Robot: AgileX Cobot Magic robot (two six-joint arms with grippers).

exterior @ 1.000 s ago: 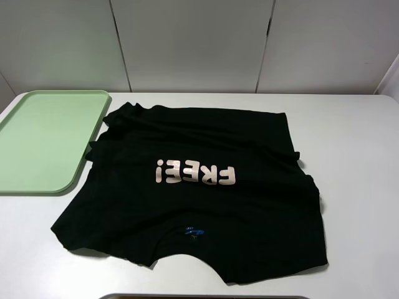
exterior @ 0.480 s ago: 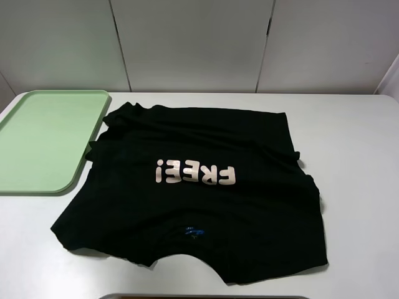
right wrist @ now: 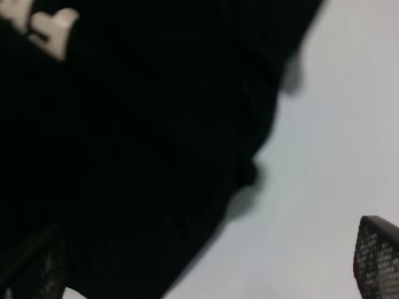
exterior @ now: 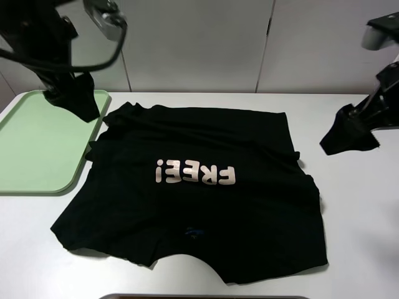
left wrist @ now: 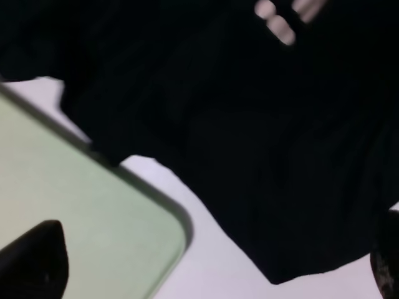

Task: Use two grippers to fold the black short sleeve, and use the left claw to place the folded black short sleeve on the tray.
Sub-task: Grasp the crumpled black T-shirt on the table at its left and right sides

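Jaws wide open, empty: left gripper [exterior: 80, 103] hangs over the tray [exterior: 37, 143], right gripper [exterior: 349, 134] beside the black short sleeve [exterior: 199, 212], lettered "FREE!".

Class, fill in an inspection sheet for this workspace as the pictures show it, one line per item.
Surface: white table, bare apart from the job's things.
Job's things: black short sleeve spread flat, not yet folded, lettering up; its edge meets the rim of the tray, which is empty.
Clutter: nothing seen.
Grippers: left claw open over the tray's far right corner, holding nothing; right claw open over the table right of the shirt, holding nothing.
Cables: black cable loops off the left arm, clear of the shirt.
Surroundings: pale wall panels behind the table.
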